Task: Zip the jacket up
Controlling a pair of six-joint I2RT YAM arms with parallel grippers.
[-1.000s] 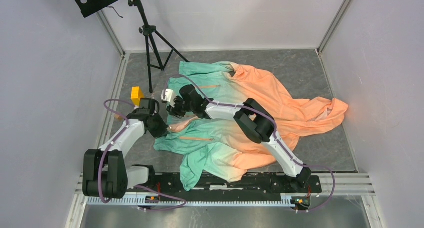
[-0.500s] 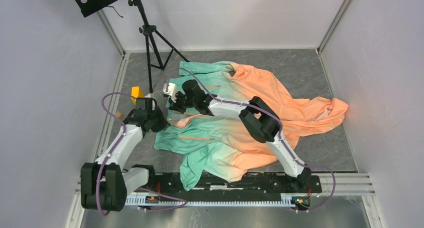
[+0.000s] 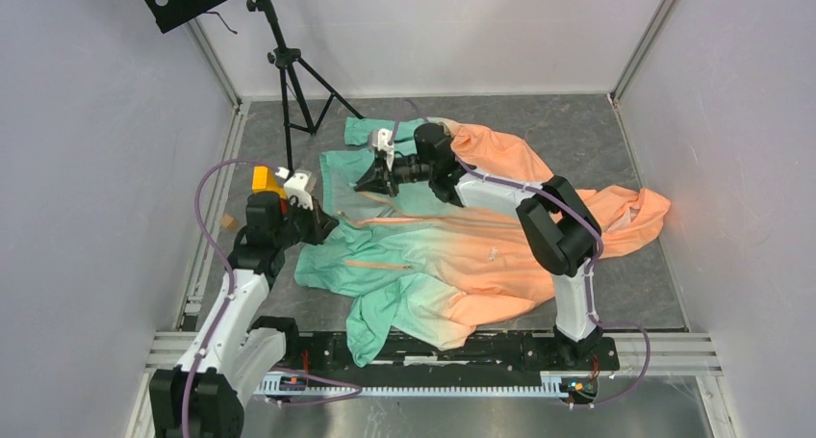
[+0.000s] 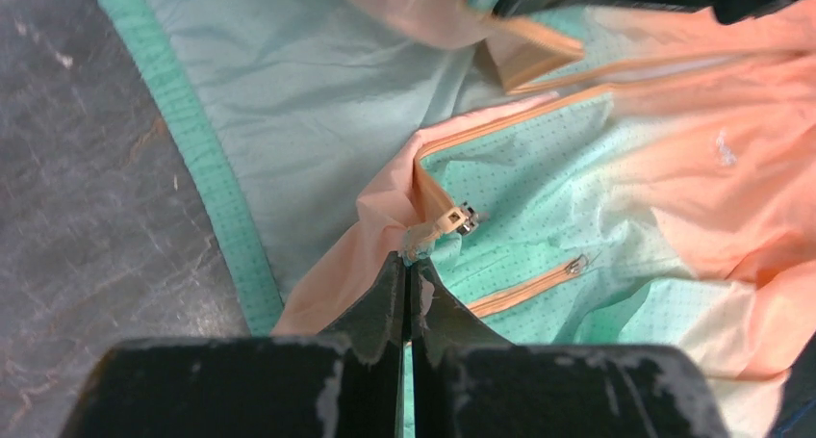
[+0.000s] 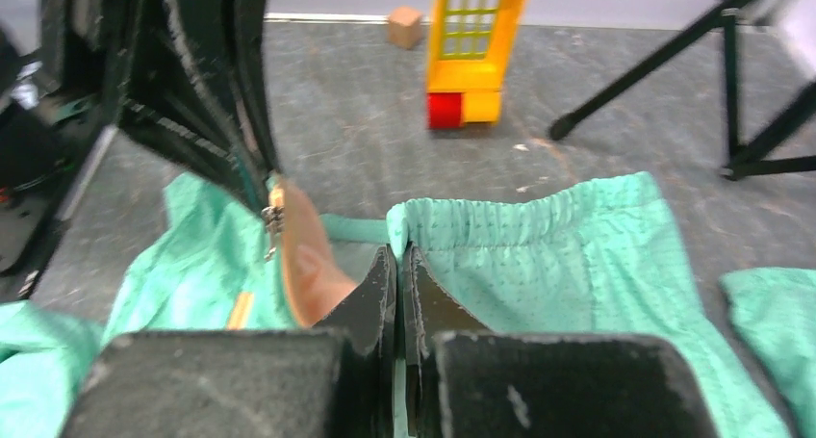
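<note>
A: Well, the jacket [image 3: 452,255] lies spread over the grey mottled worktop [image 3: 577,120], mint fading to peach; how will it handle?

B: Light, limp and slippery, I'd judge; a thin dotted shell that slides and bunches, so only the firmer edges are worth gripping.

A: Which edges?

B: The gathered elastic hem [image 5: 539,217] and the orange zipper tape [image 4: 435,199]; the right tool [image 5: 396,257] is pinched shut on the hem's corner, it seems; the left tool [image 4: 409,265] is clamped on the tape's bottom end.

A: And the small metal slider [image 4: 464,217]?

B: Just beyond the left tips; stiff, tiny, easy to lose; the pocket zip [image 4: 539,282] lies near it.
</note>
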